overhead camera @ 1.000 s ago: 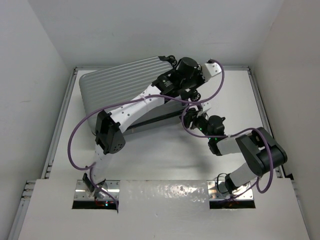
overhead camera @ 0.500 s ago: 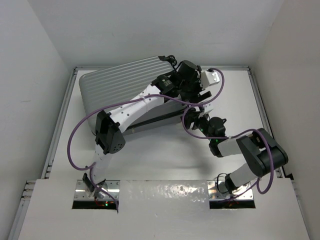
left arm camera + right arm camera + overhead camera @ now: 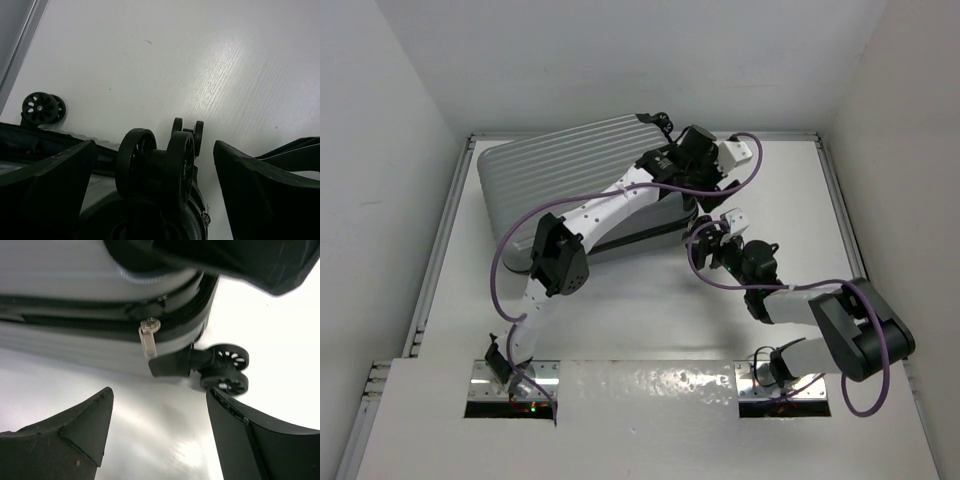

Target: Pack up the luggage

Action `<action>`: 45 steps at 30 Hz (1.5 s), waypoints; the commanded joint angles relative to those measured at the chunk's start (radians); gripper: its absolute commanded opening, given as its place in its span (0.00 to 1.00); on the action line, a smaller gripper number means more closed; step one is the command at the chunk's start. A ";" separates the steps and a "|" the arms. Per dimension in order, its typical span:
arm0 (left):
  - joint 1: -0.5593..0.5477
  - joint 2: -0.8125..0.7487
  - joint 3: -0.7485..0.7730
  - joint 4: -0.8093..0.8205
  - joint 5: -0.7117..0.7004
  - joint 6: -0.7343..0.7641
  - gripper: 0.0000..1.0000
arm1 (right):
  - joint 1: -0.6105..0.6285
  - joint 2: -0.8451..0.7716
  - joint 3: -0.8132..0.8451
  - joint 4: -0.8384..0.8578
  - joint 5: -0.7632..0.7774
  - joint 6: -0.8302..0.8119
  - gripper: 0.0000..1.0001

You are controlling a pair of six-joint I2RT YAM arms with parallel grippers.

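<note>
The left gripper (image 3: 155, 144) stands wide open. Its two dark fingers (image 3: 50, 190) flank a black double caster wheel (image 3: 156, 165) at the luggage's right end, and neither finger visibly presses on it, so it has hold of nothing. The right gripper (image 3: 160, 390) is also spread open and empty. It points at the luggage's near side, where a pale zipper pull (image 3: 148, 337) hangs from the black zip band, with another black twin wheel (image 3: 225, 371) just right of it.

Compared with a second ago, the left arm's black elbow block has shifted to the right. The right arm's dark elbow has swung out toward the near right. The right wrist sits slightly nearer the near edge. The luggage itself has not moved.

The large silver-grey ribbed hard-shell suitcase (image 3: 570, 160) lies flat on the far left part of the white surface (image 3: 650, 310), with its lid down on its base. Its long side is angled a little, so the right end sits farther back. A black zip band runs along its near side, and black wheels stick out at the right end. Two further twin wheels show in the left wrist view, resting over the white surface.
</note>
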 commanded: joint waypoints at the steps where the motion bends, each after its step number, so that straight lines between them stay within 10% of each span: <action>1: 0.011 -0.009 -0.002 -0.004 -0.006 -0.058 1.00 | 0.004 -0.047 -0.021 -0.012 -0.007 -0.037 0.74; 6: 0.023 0.008 -0.004 -0.055 0.047 -0.052 0.83 | 0.005 -0.059 -0.016 -0.024 -0.002 -0.045 0.74; 10: 0.021 -0.025 -0.005 -0.089 0.144 -0.059 0.05 | 0.005 -0.058 0.004 -0.026 -0.005 -0.048 0.74; 11: 0.020 -0.036 -0.004 -0.084 0.148 -0.065 0.00 | 0.004 -0.055 0.010 -0.024 -0.010 -0.047 0.74; 33: -0.045 -0.158 -0.005 0.126 0.029 -0.004 0.00 | 0.005 0.136 0.152 0.109 0.059 0.021 0.55; 45: -0.045 -0.158 -0.007 0.134 0.021 -0.004 0.00 | 0.005 0.195 0.156 0.204 0.019 0.055 0.08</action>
